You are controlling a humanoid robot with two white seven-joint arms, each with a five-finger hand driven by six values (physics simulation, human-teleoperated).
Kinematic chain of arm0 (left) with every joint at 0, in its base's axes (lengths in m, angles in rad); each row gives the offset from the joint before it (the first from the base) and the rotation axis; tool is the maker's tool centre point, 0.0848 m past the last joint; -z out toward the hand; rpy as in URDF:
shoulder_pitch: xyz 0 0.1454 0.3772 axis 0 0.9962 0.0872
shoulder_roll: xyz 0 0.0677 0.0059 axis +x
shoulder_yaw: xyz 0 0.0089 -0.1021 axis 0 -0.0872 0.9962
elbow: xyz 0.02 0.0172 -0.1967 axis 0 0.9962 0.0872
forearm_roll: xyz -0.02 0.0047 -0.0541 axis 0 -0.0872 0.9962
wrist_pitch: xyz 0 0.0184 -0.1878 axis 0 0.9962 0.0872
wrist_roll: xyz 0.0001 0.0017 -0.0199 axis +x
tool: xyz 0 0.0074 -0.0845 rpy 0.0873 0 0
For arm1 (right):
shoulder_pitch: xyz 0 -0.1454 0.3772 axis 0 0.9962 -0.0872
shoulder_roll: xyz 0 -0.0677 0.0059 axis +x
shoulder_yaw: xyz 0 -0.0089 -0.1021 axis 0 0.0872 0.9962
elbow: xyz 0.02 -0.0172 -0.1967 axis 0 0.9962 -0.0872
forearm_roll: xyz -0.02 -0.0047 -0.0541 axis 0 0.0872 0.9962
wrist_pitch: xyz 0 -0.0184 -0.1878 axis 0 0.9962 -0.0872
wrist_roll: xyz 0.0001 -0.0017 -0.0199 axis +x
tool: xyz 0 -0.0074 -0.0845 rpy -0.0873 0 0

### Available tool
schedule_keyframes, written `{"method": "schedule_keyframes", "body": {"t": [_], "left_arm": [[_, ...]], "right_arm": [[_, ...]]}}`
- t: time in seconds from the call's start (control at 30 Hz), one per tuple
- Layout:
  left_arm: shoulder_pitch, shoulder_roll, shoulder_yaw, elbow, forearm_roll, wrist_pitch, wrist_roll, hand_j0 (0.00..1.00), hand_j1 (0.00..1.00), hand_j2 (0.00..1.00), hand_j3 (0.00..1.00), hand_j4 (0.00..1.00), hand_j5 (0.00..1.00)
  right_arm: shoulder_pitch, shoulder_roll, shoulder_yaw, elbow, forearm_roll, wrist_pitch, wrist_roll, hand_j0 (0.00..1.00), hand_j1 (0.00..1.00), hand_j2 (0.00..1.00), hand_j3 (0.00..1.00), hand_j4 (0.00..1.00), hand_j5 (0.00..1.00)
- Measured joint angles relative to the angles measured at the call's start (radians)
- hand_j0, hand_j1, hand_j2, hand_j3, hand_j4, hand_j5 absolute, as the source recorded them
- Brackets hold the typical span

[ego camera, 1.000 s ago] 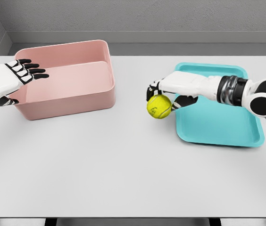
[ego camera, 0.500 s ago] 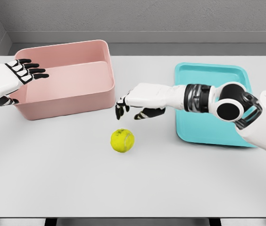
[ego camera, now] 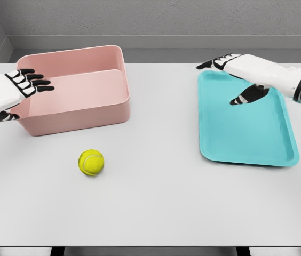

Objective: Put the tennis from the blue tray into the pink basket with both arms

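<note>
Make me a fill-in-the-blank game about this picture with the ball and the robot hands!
1. The tennis ball lies on the ____, not in any container.
2. The colour of the basket is ____.
3. The right hand hovers open over the blue ____.
4. The left hand is open beside the basket and holds ____.

Missing words: table; pink; tray; nothing

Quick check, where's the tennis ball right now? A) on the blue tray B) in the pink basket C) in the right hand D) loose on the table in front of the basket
D: the tennis ball lies on the bare table just in front of the pink basket, with neither hand touching it.
</note>
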Motion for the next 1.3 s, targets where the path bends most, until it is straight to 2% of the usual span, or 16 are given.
{"method": "schedule_keyframes", "body": {"t": [0.1, 0.17, 0.23, 0.27, 0.3, 0.33, 0.4, 0.53, 0.77, 0.97, 1.1, 1.3], "left_arm": [[0.017, 0.023, -0.006, -0.051, -0.018, 0.000, -0.016, 1.00, 1.00, 1.00, 1.00, 1.00, 1.00], [0.038, 0.025, -0.011, -0.093, -0.038, 0.000, -0.054, 1.00, 1.00, 1.00, 1.00, 1.00, 1.00], [0.052, 0.022, -0.016, -0.127, -0.049, 0.000, -0.106, 1.00, 1.00, 1.00, 1.00, 1.00, 1.00], [0.074, 0.020, -0.017, -0.143, -0.054, 0.000, -0.133, 1.00, 1.00, 1.00, 1.00, 1.00, 1.00], [0.083, 0.013, -0.018, -0.157, -0.056, 0.000, -0.165, 1.00, 1.00, 1.00, 1.00, 1.00, 1.00], [0.091, 0.006, -0.019, -0.169, -0.057, -0.001, -0.194, 1.00, 1.00, 1.00, 1.00, 1.00, 1.00], [0.094, -0.012, -0.021, -0.186, -0.059, -0.001, -0.242, 1.00, 1.00, 1.00, 1.00, 1.00, 1.00], [0.095, -0.070, -0.024, -0.201, -0.071, -0.001, -0.290, 1.00, 1.00, 1.00, 1.00, 1.00, 1.00], [0.109, -0.150, -0.026, -0.206, -0.083, -0.001, -0.308, 1.00, 1.00, 1.00, 1.00, 1.00, 1.00], [0.106, -0.205, -0.032, -0.206, -0.152, -0.001, -0.309, 1.00, 1.00, 1.00, 1.00, 1.00, 1.00], [0.103, -0.222, -0.051, -0.207, -0.191, -0.001, -0.311, 1.00, 1.00, 1.00, 1.00, 1.00, 1.00], [0.091, -0.229, -0.098, -0.207, -0.208, -0.001, -0.312, 1.00, 1.00, 1.00, 1.00, 1.00, 1.00]], "right_arm": [[0.012, -0.064, -0.180, 0.145, 0.000, 0.006, 0.000, 1.00, 1.00, 1.00, 1.00, 1.00, 1.00], [0.023, -0.091, -0.251, 0.234, 0.004, 0.016, 0.000, 1.00, 1.00, 1.00, 1.00, 1.00, 1.00], [0.072, -0.107, -0.288, 0.283, 0.008, 0.031, 0.000, 1.00, 1.00, 1.00, 1.00, 1.00, 1.00], [0.148, -0.111, -0.297, 0.274, 0.009, 0.020, 0.000, 1.00, 1.00, 1.00, 1.00, 1.00, 1.00], [0.206, -0.113, -0.291, 0.230, 0.013, 0.000, 0.000, 1.00, 1.00, 1.00, 1.00, 1.00, 1.00], [0.204, -0.114, -0.261, 0.165, 0.011, -0.015, 0.000, 1.00, 1.00, 1.00, 1.00, 1.00, 1.00], [0.150, -0.111, -0.189, 0.067, 0.006, -0.036, 0.000, 1.00, 1.00, 1.00, 1.00, 1.00, 1.00], [0.147, -0.108, -0.120, -0.008, 0.005, -0.051, 0.000, 1.00, 1.00, 1.00, 1.00, 1.00, 1.00], [0.149, -0.110, -0.109, -0.033, 0.006, -0.058, 0.000, 1.00, 1.00, 1.00, 1.00, 1.00, 1.00], [0.143, -0.107, -0.089, -0.035, 0.006, -0.056, 0.000, 1.00, 1.00, 1.00, 1.00, 1.00, 1.00], [0.146, -0.108, -0.082, -0.035, 0.007, -0.055, 0.000, 1.00, 1.00, 1.00, 1.00, 1.00, 1.00], [0.152, -0.113, -0.081, -0.035, 0.008, -0.054, 0.000, 1.00, 1.00, 1.00, 1.00, 1.00, 1.00]]}}
